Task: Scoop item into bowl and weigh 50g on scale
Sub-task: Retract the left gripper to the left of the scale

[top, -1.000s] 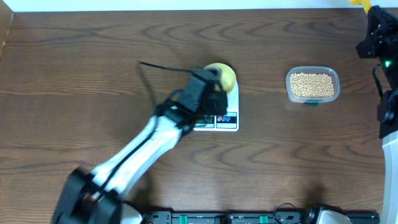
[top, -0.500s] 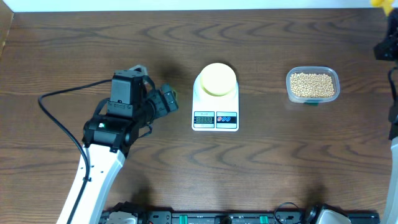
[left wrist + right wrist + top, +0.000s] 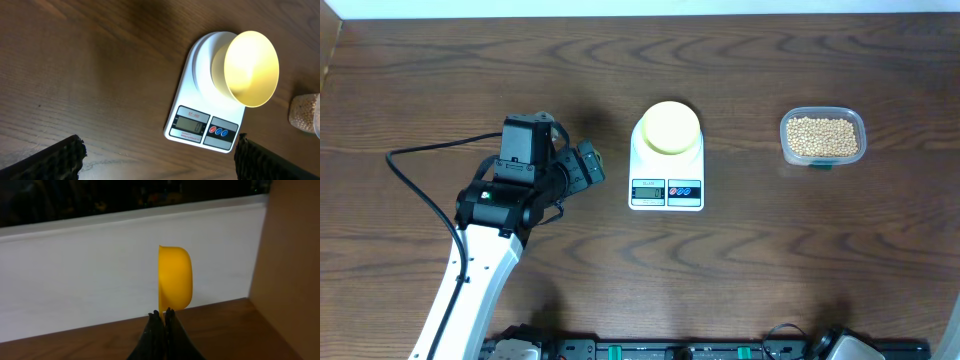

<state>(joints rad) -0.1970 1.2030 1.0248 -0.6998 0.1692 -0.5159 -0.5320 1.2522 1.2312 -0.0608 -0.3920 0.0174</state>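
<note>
Overhead view: left gripper (image 3: 588, 165) poised well above the table (image 3: 770, 270), jaws spread wide and holding nothing. Directly ahead of its fingertips, near but not touching, sits the scale (image 3: 666, 190), display and buttons on its front edge. The bowl (image 3: 668, 126) stands upright on the scale's round platform, on the far side of the display from the gripper. Well beyond the scale, on the side away from the gripper, a clear tub (image 3: 860, 125) holds the beans (image 3: 822, 136) in a level layer.

Left wrist view: the two open fingertips frame the lower corners, and the scale lies ahead of them, nearer the right-hand finger. The bowl's interior shows bright and bare, with no beans visible. The display reads 0.

Right wrist view: right gripper (image 3: 162, 317), absent from the overhead picture, has its fingers pinched together on the handle of a yellow scoop (image 3: 175, 280), which rises straight above the fingertips and is seen edge-on. Its contents cannot be seen. Neither tub nor scale appears ahead of this gripper.

Progress, as judged: the bowl is placed on the scale and released, and the scoop is in hand. Left to do: carry the scoop to the tub, take up beans, tip them into the bowl, and adjust until the target weight shows.
</note>
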